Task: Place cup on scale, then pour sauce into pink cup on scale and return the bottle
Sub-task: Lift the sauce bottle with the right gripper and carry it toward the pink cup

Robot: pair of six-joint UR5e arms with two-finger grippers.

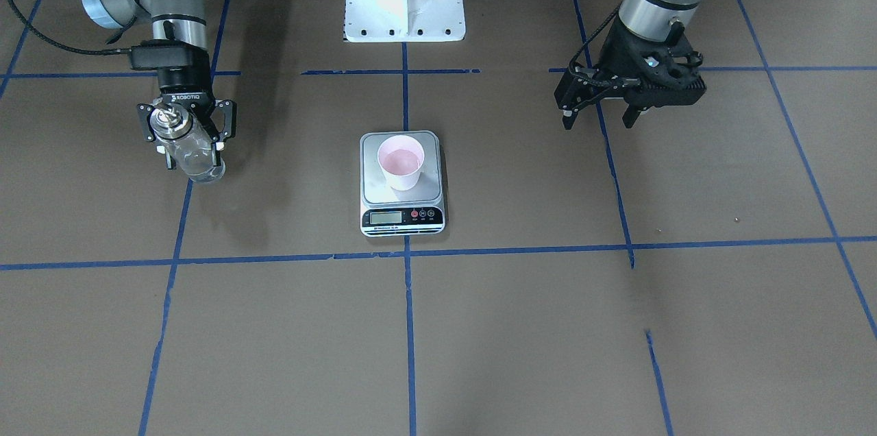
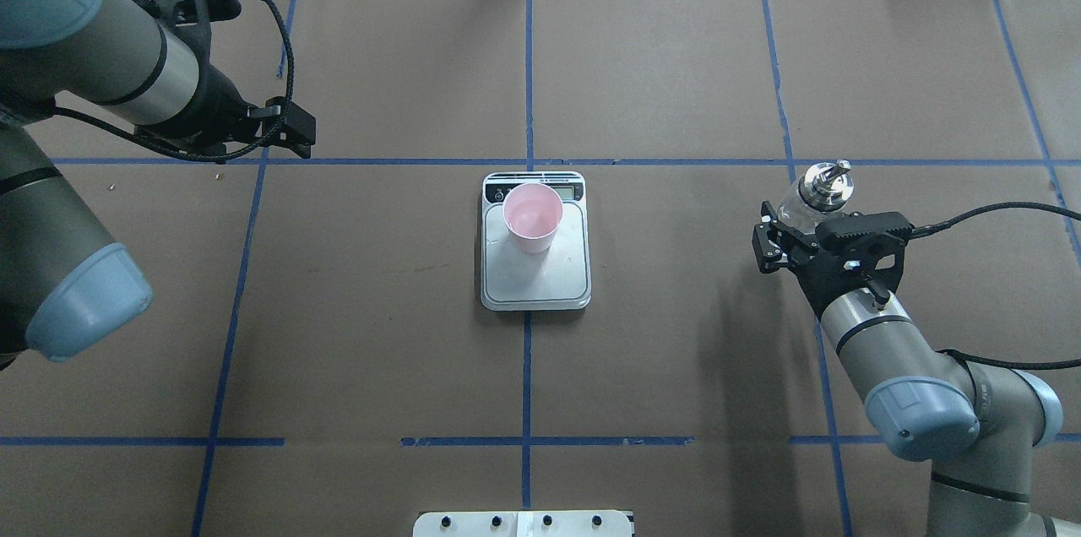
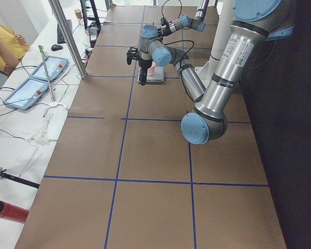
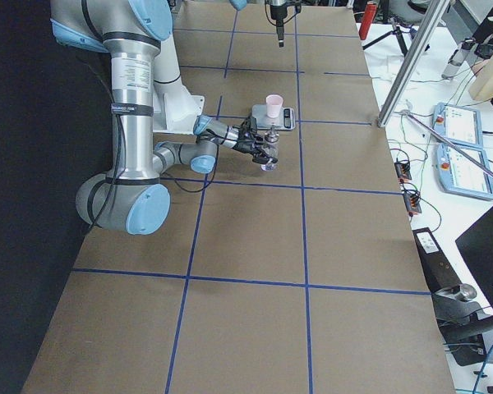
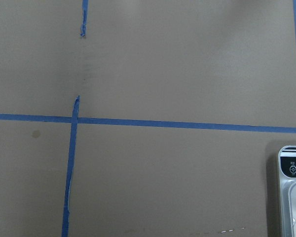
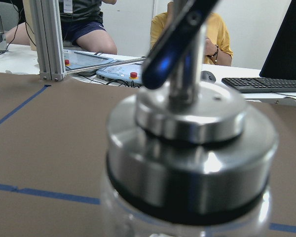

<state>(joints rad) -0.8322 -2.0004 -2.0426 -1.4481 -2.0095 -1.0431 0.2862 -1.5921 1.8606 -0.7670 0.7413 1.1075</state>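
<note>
The small pale pink tapered cup (image 2: 532,216) is seen upright on the steel plate of the flat silver-grey kitchen scale (image 2: 535,288), toward its 12 o'clock end in the overhead view, beside the display. At 3 o'clock from the scale, well apart, the small clear glass bottle with a shiny metal cap (image 2: 821,184) is clamped between the fingers of the right gripper (image 1: 194,153). At 10 o'clock, the left gripper (image 1: 597,122) is spread wide with nothing in it, over the brown table (image 2: 676,351).
</note>
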